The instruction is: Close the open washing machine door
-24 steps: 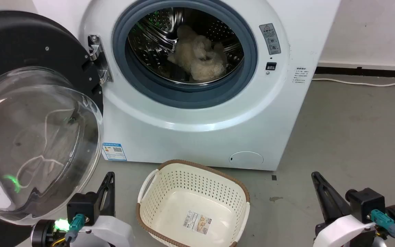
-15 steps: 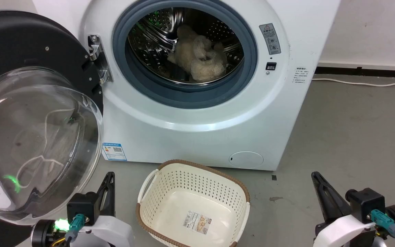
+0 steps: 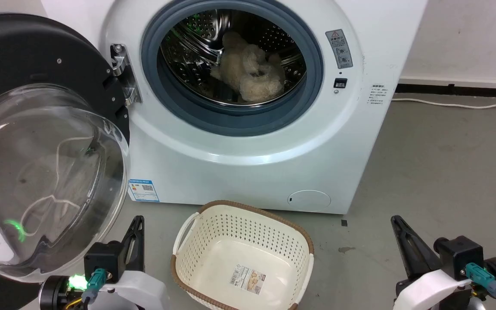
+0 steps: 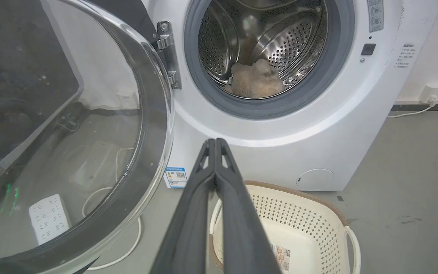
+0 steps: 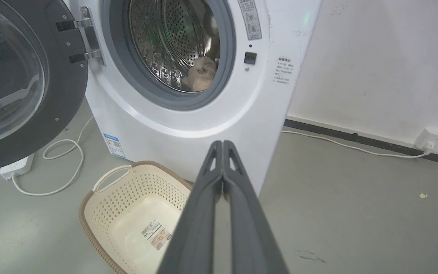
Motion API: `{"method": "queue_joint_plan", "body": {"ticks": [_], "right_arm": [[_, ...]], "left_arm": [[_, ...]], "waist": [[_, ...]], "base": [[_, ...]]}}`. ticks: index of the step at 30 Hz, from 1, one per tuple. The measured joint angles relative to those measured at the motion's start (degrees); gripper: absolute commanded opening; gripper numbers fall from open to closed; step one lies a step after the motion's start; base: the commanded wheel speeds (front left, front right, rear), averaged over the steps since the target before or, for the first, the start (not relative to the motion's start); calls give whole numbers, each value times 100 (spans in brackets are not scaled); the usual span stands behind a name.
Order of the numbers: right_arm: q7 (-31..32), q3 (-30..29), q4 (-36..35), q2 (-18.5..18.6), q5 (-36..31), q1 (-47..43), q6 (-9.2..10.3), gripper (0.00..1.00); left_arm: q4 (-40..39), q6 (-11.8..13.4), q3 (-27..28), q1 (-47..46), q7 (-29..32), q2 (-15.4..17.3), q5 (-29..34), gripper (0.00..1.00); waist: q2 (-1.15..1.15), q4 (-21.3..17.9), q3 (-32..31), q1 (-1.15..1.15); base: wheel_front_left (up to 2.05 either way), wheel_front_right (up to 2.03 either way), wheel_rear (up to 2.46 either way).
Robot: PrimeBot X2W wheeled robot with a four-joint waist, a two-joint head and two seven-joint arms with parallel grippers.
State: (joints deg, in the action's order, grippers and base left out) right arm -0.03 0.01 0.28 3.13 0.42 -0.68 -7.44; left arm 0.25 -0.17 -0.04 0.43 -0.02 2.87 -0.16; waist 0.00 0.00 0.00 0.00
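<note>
The white washing machine (image 3: 252,172) stands ahead with its steel drum exposed and a fluffy beige item (image 3: 250,73) inside. Its door (image 3: 24,56), black-rimmed with a domed clear glass centre (image 3: 45,181), hangs swung wide open to the left on a metal hinge (image 3: 121,71). Low at the left, my left gripper (image 3: 138,221) is shut and empty, just below and right of the door's lower edge. My right gripper (image 3: 396,221) is shut and empty at the lower right, over bare floor. In the wrist views both fingertip pairs (image 4: 215,141) (image 5: 222,144) meet, touching nothing.
A cream perforated basket (image 3: 291,228) with a brown rim sits on the floor in front of the machine, between my grippers. A white cable (image 5: 63,167) and power strip (image 4: 48,219) lie behind the door. Another cable (image 3: 454,104) runs along the right wall; grey floor at right.
</note>
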Motion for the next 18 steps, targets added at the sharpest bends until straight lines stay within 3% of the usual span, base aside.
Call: {"method": "queue_joint_plan", "body": {"ticks": [13, 14, 18], "right_arm": [[0, 1, 0, 0, 0, 0, 0, 0], [0, 0, 1, 0, 1, -1, 0, 100], [0, -1, 4, 0, 3, -2, 0, 100]], "left_arm": [[0, 0, 0, 0, 0, 0, 0, 0], [1, -1, -1, 1, 0, 0, 0, 100], [5, 0, -5, 1, 0, 0, 0, 100]], "waist": [[0, 0, 0, 0], [0, 0, 0, 0], [0, 0, 0, 0]], "base": [[0, 0, 0], [0, 0, 0], [0, 0, 0]]}}
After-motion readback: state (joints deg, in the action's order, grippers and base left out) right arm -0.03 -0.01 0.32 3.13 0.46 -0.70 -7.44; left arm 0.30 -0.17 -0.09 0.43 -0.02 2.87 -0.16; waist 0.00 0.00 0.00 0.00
